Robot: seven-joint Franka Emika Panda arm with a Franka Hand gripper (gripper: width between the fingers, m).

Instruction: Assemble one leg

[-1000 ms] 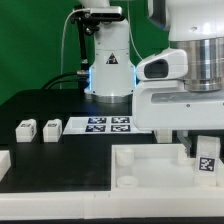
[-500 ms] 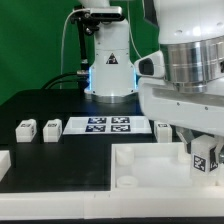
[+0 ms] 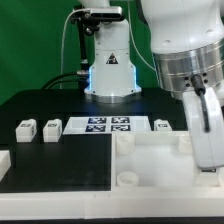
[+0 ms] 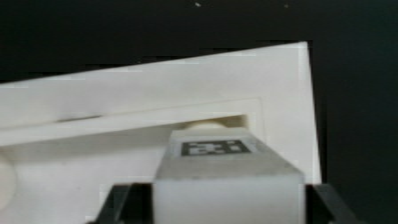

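The leg (image 4: 221,170), a small white block w/ a black-and-white tag on its upper face, sits clamped between the two dark fingers (image 4: 125,203) of the gripper (image 4: 222,205); jaws closed on it from both sides, wrist view shows this plainly. Leg hangs above a corner of the tray (image 4: 143,95), w/ a small round peg or socket (image 4: 208,127) of the tray showing just past the leg's tagged end. Can't tell if leg touches the tray or is just above it.

In the exterior view the gripper (image 3: 208,150) is low over the tray (image 3: 150,165) by its near corner on the exterior view's right; the leg's tagged end shows there just below the white hand. Tray is a big white square part w/ raised rim and a round socket (image 3: 127,180) at its near corner, lying on the black table (image 3: 60,160).

Beyond the tray, the marker board (image 3: 108,125) lies flat w/ its tags up. Two more small white tagged blocks (image 3: 25,128) (image 3: 51,128) stand side by side, apart from each other, on the exterior view's left of the board. Another small tagged block (image 3: 163,127) lies just beside the board on its other end. A white flat piece (image 3: 4,163) shows at the exterior view's left edge. Behind it all: a white stand w/ a warning triangle (image 3: 110,65), green backdrop (image 3: 30,40).
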